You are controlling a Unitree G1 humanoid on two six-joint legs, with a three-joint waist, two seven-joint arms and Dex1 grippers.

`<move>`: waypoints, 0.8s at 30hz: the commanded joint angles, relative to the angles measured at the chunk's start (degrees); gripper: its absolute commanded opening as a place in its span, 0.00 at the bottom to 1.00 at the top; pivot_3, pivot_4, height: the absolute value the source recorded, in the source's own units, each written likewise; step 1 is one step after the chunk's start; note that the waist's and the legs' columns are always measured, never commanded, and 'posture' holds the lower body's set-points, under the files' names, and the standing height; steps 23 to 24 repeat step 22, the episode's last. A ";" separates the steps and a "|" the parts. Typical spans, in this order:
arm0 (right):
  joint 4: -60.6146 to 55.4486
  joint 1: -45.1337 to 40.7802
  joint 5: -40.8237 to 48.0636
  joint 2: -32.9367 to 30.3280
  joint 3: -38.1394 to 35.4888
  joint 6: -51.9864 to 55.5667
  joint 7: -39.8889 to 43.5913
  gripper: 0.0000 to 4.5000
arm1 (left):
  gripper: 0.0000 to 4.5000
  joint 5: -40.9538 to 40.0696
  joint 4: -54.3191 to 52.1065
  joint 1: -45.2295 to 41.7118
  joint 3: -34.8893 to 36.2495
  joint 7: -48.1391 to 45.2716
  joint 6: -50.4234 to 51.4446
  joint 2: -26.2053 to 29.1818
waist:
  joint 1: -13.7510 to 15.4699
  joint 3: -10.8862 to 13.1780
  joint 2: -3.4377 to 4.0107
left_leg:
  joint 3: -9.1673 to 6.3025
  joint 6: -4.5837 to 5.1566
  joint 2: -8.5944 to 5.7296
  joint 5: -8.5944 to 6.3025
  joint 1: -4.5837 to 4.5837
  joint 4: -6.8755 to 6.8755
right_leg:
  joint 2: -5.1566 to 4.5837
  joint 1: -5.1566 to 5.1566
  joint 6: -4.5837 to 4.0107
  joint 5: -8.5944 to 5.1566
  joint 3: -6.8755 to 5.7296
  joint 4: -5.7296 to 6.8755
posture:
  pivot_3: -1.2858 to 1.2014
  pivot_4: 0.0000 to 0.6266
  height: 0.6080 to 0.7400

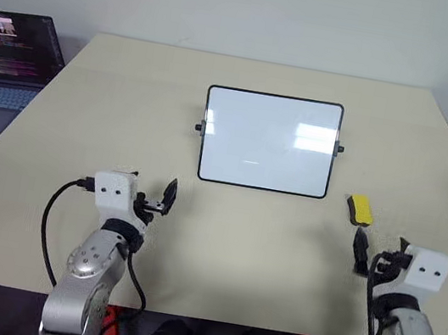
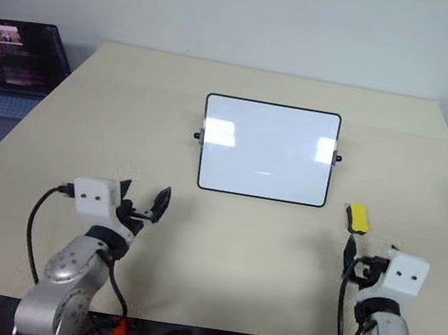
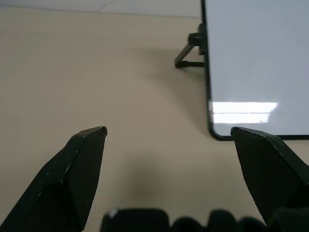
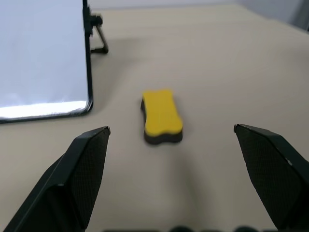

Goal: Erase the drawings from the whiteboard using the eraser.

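From the left eye view, the whiteboard [image 1: 269,141] stood on its stand near the middle of the tabletop [image 1: 58,131], its white face looking bare apart from glare and a faint short mark near the centre, too small to name. The eraser [image 1: 360,210] lay on the tabletop just beside the board's near right corner. The left hand [image 1: 160,201] hovered over the near left of the tabletop and the right hand [image 1: 360,252] just short of the eraser. A laptop [image 1: 9,63] sat off the far left edge.

In the left wrist view, the left hand's fingers [image 3: 72,179] stood wide apart, holding nothing, with the board's corner ahead.

In the right wrist view, the right hand's fingers [image 4: 77,179] were spread fully, empty, the eraser lying between them and ahead, untouched.

Judging by this, the wiping looked done or nearly so, with the eraser set down; only that faint mark might want checking.
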 commanded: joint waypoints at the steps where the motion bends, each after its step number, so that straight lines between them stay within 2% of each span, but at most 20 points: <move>1: -3.01 1.49 2.97 0.93 0.29 -3.52 1.37 1.00 | 1.00 0.67 -4.64 2.47 -2.09 -0.30 -2.66 -0.79 | 0.00 0.02 0.01 | 0.00 0.01 0.00 -0.01 0.26 -0.05 | 0.00 0.27 0.01 -0.01 -0.01 -0.06 | 0.52 0.24 1.00; 3: -2.83 3.41 3.65 1.65 0.51 -4.71 1.68 1.00 | 1.00 0.46 -5.39 4.48 -2.71 1.29 -1.95 -2.61 | 0.00 0.01 0.00 | -0.04 0.01 0.01 -0.02 0.66 -0.13 | 0.01 0.70 0.01 -0.06 -0.05 -0.17 | 0.52 0.24 1.00; 7: -2.91 4.33 3.47 1.38 1.28 -5.83 1.54 1.00 | 1.00 0.57 -6.83 6.87 -4.02 1.96 -2.06 -4.34 | 0.01 0.01 -0.01 | -0.06 0.01 0.01 -0.02 0.64 -0.12 | 0.04 0.68 0.02 -0.07 -0.04 -0.16 | 0.52 0.24 1.00; 11: -3.18 4.90 3.90 0.51 1.11 -6.06 1.97 1.00 | 1.00 1.48 -7.18 7.14 -5.45 2.29 -1.87 -4.44 | 0.01 0.00 -0.02 | -0.06 0.01 -0.01 -0.02 0.63 -0.10 | 0.04 0.69 0.02 -0.07 -0.04 -0.16 | 0.52 0.24 1.00; 18: -8.47 10.89 4.38 -0.56 0.92 -5.22 1.47 1.00 | 1.00 1.38 -7.35 8.17 -7.09 1.42 -1.04 -3.96 | 0.04 0.01 -0.01 | -0.11 0.00 -0.01 -0.03 0.57 -0.16 | 0.04 0.66 0.05 -0.11 -0.06 -0.18 | 0.52 0.24 1.00; 24: -10.13 11.62 4.63 -1.11 0.60 -4.20 1.01 1.00 | 1.00 1.79 -7.82 8.13 -8.02 1.56 -0.58 -3.64 | 0.05 0.01 -0.02 | -0.10 0.00 -0.01 -0.03 0.55 -0.15 | 0.04 0.67 0.28 -0.25 -0.04 -0.20 | 0.52 0.24 1.00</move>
